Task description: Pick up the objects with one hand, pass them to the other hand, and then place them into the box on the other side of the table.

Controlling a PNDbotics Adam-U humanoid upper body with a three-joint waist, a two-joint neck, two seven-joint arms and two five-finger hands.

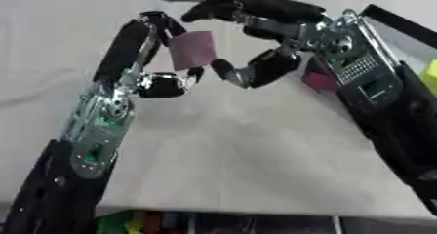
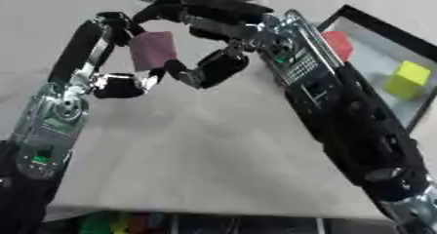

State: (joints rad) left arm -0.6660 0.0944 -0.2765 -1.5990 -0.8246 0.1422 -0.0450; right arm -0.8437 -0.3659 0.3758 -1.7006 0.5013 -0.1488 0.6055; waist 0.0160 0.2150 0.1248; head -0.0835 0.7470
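Pink block [image 1: 191, 50] held mid-air over table [image 1: 239, 150], pinched in left hand [image 1: 158, 57]; right hand [image 1: 256, 33] curls around it, half-open. Box [image 2: 380, 52] far right holds red, yellow blocks.

Left hand [image 1: 158, 57] fingers curled, pinching; right hand [image 1: 256, 38] arched open, fingertips close.

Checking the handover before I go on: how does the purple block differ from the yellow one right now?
The purple block is held above the table between the fingers of the left hand, with the right hand closing in; the yellow block lies in the box. Purple looks cube-like, as does yellow. Both are small blocks.
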